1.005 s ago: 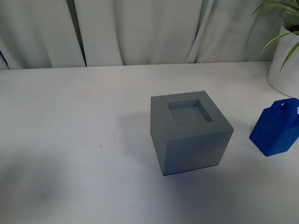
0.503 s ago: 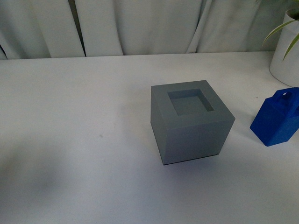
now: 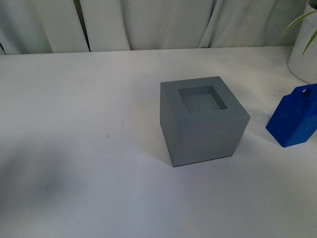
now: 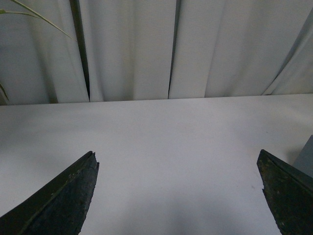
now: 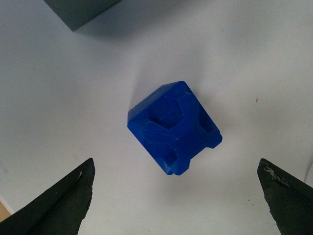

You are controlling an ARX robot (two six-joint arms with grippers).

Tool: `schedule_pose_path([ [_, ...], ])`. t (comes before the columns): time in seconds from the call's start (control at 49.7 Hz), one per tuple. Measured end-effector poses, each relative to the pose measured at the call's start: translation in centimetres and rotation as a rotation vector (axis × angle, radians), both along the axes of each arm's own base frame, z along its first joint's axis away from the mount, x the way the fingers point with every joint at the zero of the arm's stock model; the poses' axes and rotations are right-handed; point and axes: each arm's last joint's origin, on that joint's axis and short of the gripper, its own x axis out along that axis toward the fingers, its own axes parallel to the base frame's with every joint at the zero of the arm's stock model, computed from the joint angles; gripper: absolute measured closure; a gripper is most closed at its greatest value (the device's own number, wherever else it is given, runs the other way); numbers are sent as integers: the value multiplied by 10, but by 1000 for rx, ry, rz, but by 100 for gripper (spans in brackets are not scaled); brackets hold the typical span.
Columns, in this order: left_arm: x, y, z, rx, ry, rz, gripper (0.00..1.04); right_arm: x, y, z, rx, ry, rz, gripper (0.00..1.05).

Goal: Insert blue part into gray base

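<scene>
My right pincer (image 5: pixel 176 169) hangs wide apart over the blue part (image 5: pixel 173 127), holding nothing, with its two dark fingers (image 5: pixel 63 200) well clear on either side. The part stands upright on the white table (image 5: pixel 73 98), loop handle toward my wrist camera. A corner of the gray base (image 5: pixel 80 12) shows nearby, not touching it.

My left pincer (image 4: pixel 177 161) is also spread apart and holds nothing, over bare table, with a sliver of the gray base (image 4: pixel 305 159) at the edge of its view.

From the front, the gray base (image 3: pixel 203 121) sits mid-table with its square recess (image 3: pixel 203 99) unfilled. The blue part (image 3: pixel 293 121) stands apart to its right, cut by the picture's edge.

Compared with a second ago, everything sits higher in the front view (base, part and the table's far edge alike). Less of the curtain (image 3: pixel 148 25) and the white plant pot (image 3: pixel 304 54) shows, and base and part keep the same spacing.
</scene>
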Motion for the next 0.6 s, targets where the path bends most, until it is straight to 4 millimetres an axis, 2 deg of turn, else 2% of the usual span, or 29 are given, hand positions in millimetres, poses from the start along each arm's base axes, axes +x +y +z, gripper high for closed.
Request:
schedule_pose_path([
  [0.201, 0, 0, 0, 0, 0, 0, 6, 28, 14, 5, -126, 65, 171, 7],
  [0.603, 0, 0, 0, 0, 0, 0, 6, 52, 34, -12, -234, 143, 350, 7],
])
